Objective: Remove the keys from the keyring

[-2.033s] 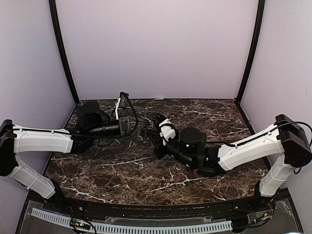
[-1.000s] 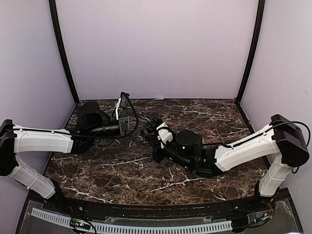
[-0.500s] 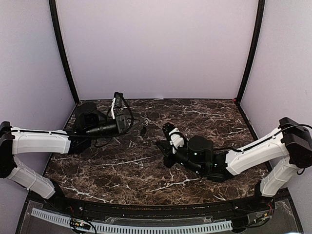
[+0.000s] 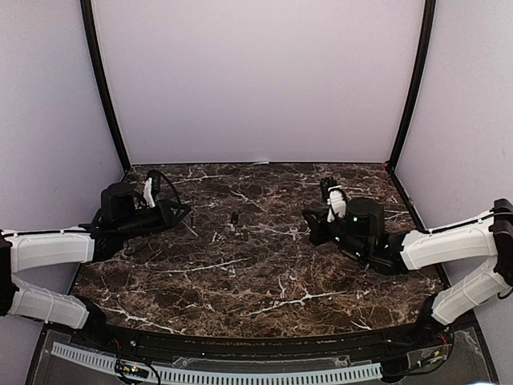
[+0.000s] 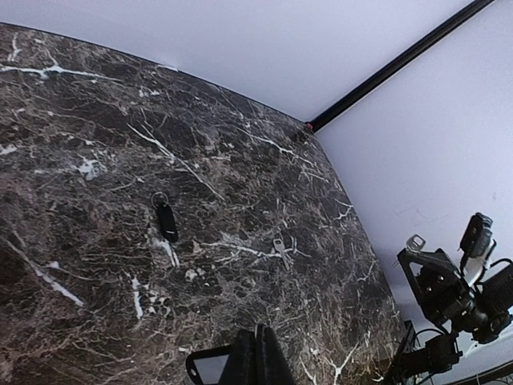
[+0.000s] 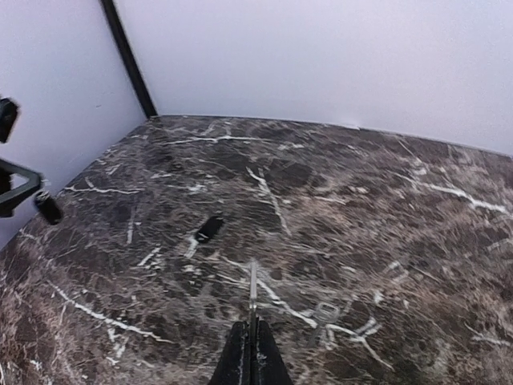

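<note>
A dark key piece with the thin keyring at its far end lies on the marble table; it also shows in the top view and the right wrist view. A loose silver key lies to its right, also seen in the right wrist view. My right gripper is shut on a thin silver key seen edge-on, held above the table. My left gripper is shut on a small dark-headed key. In the top view the left gripper and right gripper sit well apart.
The marble table is walled by pale panels with black corner posts. The right arm shows at the right edge of the left wrist view, and the left gripper shows at the left edge of the right wrist view.
Both arms have pulled apart from the middle, left going left and right going right. The dark piece with the ring still lies on the table.
</note>
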Available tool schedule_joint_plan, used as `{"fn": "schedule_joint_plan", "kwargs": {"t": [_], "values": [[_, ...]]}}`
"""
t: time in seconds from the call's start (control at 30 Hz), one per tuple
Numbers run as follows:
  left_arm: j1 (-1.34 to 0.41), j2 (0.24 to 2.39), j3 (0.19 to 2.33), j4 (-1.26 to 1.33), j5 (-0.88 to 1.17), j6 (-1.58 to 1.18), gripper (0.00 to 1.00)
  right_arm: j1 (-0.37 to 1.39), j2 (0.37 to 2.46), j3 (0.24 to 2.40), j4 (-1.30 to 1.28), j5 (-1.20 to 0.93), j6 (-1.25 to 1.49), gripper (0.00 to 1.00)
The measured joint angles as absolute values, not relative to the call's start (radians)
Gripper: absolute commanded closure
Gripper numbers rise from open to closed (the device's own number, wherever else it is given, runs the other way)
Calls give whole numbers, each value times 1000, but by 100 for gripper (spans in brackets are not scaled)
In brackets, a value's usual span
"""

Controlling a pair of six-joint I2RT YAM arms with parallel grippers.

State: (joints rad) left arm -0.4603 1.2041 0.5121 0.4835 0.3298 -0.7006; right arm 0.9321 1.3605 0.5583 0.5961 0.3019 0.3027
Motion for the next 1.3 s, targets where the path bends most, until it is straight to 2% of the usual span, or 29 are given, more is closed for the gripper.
{"fn": "schedule_joint_plan", "kwargs": {"t": [0.2, 0.5, 0.77, 1.3], "values": [[-412, 1040, 483, 378, 267, -674, 100, 665, 1421, 583, 485, 12, 403, 100], [-402, 997, 466, 297, 236, -666, 100, 566, 1658, 717, 339, -292, 446, 100], [-402, 998, 464, 293, 295, -668, 100, 529, 1780, 812, 286, -382, 451, 100], [-402, 958, 464, 228, 298, -665, 100, 477, 1932, 935, 225, -427, 442, 100]]}}
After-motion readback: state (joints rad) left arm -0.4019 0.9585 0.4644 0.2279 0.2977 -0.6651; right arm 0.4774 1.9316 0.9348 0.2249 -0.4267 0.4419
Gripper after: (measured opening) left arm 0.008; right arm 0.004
